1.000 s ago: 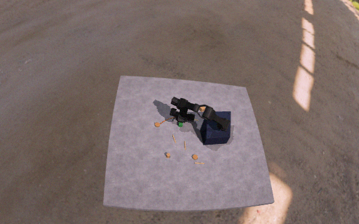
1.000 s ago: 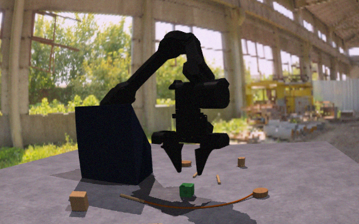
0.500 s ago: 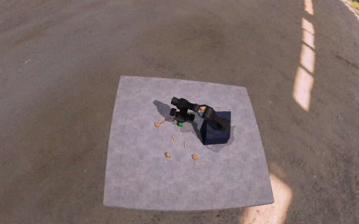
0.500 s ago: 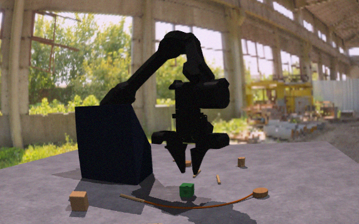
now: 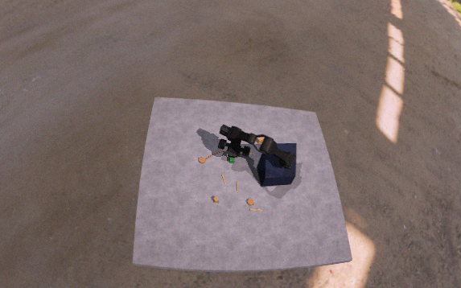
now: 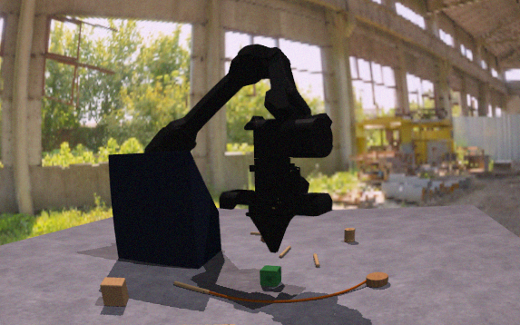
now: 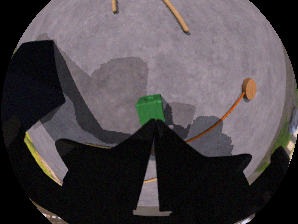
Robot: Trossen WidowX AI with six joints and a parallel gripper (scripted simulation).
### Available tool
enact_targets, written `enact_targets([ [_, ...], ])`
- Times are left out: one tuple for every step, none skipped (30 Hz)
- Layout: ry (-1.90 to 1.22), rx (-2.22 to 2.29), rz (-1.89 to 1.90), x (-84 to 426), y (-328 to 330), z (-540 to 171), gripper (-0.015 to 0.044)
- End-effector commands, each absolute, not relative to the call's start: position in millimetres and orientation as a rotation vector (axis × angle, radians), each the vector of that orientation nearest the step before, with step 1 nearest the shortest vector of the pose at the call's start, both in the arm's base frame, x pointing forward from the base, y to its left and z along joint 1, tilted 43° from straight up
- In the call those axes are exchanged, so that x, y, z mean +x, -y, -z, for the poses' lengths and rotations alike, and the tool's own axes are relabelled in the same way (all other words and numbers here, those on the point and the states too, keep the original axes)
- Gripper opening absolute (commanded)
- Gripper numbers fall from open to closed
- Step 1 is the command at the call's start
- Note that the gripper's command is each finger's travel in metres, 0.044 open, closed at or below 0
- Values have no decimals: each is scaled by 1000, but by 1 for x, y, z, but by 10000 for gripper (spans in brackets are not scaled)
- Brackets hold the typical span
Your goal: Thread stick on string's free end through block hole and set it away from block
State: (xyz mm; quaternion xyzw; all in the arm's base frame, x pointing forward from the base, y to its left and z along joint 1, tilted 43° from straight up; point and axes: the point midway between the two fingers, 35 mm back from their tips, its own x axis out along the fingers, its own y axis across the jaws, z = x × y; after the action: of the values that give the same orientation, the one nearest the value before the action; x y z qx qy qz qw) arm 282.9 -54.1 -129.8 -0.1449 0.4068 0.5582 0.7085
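Grey table (image 5: 183, 233) (image 6: 443, 254) (image 7: 200, 60); thin pale stick (image 5: 252, 154) (image 6: 191, 287) (image 7: 97, 145); green block (image 5: 232, 160) (image 6: 270, 276) (image 7: 150, 109), hole unclear.

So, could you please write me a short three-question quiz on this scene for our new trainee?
1. True or false: the gripper is shut with nothing between its fingers.
2. Multiple choice: what is the string fixed to at the end away from its stick?
a) the green block
b) the round wooden button
c) the wooden cube
3. Fill in: the stick on the string lies on the ____.

Key: 1 true; 2 b; 3 table.
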Motion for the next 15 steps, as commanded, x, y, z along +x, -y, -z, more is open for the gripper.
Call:
enact_targets([
  [-903, -322, -1239, 283, 54, 130, 0],
  [-903, -322, -1239, 283, 54, 130, 0],
  [-903, -322, -1239, 283, 54, 130, 0],
  [-903, -322, -1239, 283, 54, 130, 0],
  [-903, -322, -1239, 283, 54, 130, 0],
  [-903, -322, -1239, 283, 54, 130, 0],
  [-903, -322, -1239, 283, 54, 130, 0],
  [-903, -322, -1239, 283, 54, 130, 0],
  [-903, -322, -1239, 283, 54, 130, 26],
  [-903, -322, -1239, 283, 54, 130, 53],
  [-903, -322, -1239, 283, 54, 130, 79],
  [-903, -322, -1239, 283, 54, 130, 105],
  [-903, -322, -1239, 283, 54, 130, 131],
  [-903, -322, -1239, 283, 54, 130, 158],
  [-903, -322, -1239, 283, 54, 130, 184],
])
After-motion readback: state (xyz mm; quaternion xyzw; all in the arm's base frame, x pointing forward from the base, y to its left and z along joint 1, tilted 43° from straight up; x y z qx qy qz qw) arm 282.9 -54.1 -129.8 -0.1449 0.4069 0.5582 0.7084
